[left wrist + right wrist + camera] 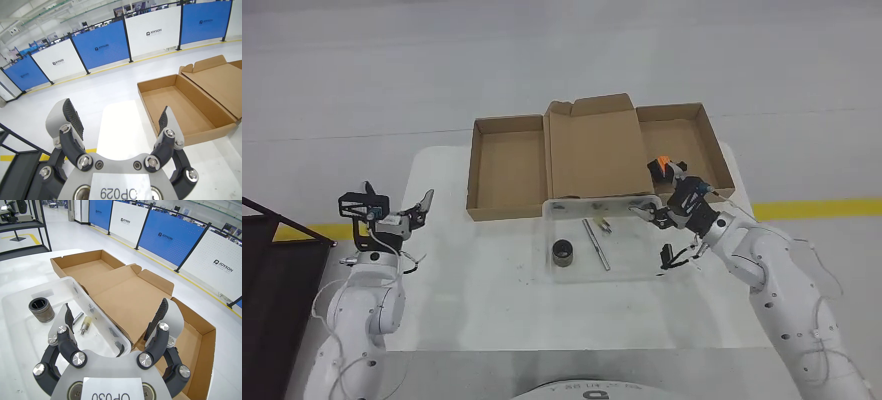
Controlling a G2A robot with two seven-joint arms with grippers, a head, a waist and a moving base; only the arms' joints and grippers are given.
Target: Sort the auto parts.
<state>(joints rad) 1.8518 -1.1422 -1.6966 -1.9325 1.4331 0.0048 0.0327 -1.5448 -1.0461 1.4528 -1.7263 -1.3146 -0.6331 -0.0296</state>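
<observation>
A clear plastic tray [542, 262] in front of the open cardboard box [507, 170] holds a dark cylindrical bearing [563, 253], a thin metal rod [595, 245] and a small cream bolt [604, 226]. My right gripper [667, 198] hovers open above the tray's far right corner, at the edge of the box's right compartment. From the wrist, the bearing [41, 309], rod [78, 317] and bolt [86, 324] lie just past my open right gripper [115, 303]. A small orange and black piece [662, 166] sits in the right compartment. My left gripper [397, 200] stays open at the table's left edge, holding nothing.
The box has a left compartment [177, 109], a flat middle lid [122, 294] and a right compartment [196, 336]. A dark metal rack [272, 270] stands off the table's left side. Bare white tabletop [472, 290] lies between the two arms.
</observation>
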